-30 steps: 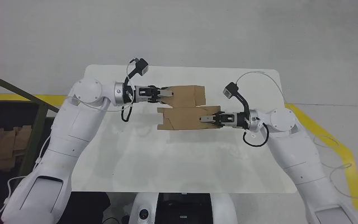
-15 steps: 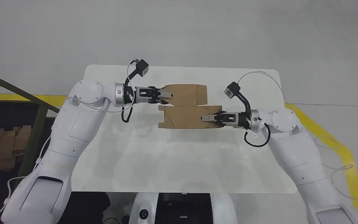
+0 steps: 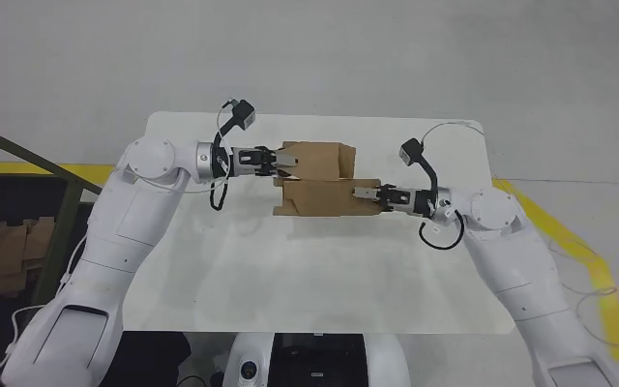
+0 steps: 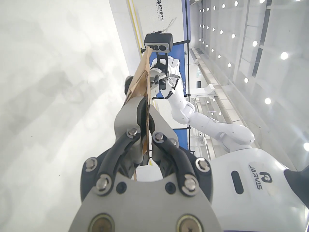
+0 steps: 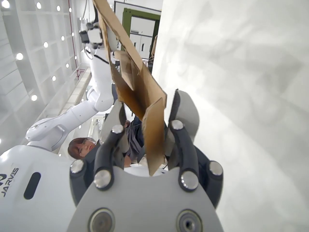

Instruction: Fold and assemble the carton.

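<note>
The brown cardboard carton [image 3: 317,180] is held partly folded above the middle back of the white table [image 3: 319,281]. My left gripper [image 3: 281,162] is at its left end, shut on a panel edge; in the left wrist view the carton [image 4: 141,73] runs edge-on out of the left gripper [image 4: 144,103]. My right gripper [image 3: 371,193] is at the carton's right end. In the right wrist view the right gripper [image 5: 149,97] is open, and a carton flap [image 5: 154,131] stands between its spread fingers [image 5: 184,112] without being pinched.
A thin cable [image 3: 455,128] loops over the table's back right corner. Yellow floor tape [image 3: 58,170] and cardboard scraps [image 3: 24,247] lie off the table to the left. The front half of the table has free room.
The right gripper drew back to the right, from over the carton's front panel to its right edge. The front panel shifted toward the back panel. The left gripper closed from partly open to shut.
</note>
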Action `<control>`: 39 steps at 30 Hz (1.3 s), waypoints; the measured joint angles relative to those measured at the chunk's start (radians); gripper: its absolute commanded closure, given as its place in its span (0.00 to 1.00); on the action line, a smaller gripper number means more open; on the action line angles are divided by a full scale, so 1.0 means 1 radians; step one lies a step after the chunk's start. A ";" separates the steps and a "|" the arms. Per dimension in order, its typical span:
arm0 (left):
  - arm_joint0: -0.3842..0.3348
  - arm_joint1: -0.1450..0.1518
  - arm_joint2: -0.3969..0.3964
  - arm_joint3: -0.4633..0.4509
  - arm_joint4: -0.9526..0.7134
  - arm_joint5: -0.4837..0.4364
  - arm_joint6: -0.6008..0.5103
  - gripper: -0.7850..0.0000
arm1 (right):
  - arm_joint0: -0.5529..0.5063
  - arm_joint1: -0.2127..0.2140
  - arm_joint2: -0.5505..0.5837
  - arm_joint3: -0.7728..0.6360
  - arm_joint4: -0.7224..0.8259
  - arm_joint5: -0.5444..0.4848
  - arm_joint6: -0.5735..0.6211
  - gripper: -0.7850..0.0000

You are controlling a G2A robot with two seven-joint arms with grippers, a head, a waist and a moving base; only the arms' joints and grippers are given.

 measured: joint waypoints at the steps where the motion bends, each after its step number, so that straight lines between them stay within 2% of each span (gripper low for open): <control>1: 0.002 0.001 -0.002 -0.001 -0.001 -0.002 -0.001 1.00 | -0.005 0.002 0.008 -0.002 -0.004 -0.007 -0.014 0.00; 7: 0.013 0.003 -0.008 -0.002 -0.005 -0.012 -0.006 1.00 | -0.048 0.014 0.081 -0.068 0.041 -0.094 -0.038 0.00; 11: 0.020 0.003 -0.002 -0.006 -0.007 -0.016 -0.008 1.00 | -0.073 0.018 0.101 -0.135 0.127 -0.161 0.012 0.00; 14: 0.023 0.002 0.006 -0.013 -0.007 -0.019 -0.013 1.00 | -0.064 0.014 0.075 -0.151 0.168 -0.186 0.064 0.00; 26: 0.015 -0.003 0.037 -0.028 -0.020 -0.024 -0.053 1.00 | 0.048 -0.024 -0.071 -0.024 0.224 -0.233 0.117 0.01; 39: 0.009 -0.006 0.050 -0.039 -0.039 -0.023 -0.067 1.00 | 0.084 -0.038 -0.098 0.045 0.282 -0.251 0.152 0.06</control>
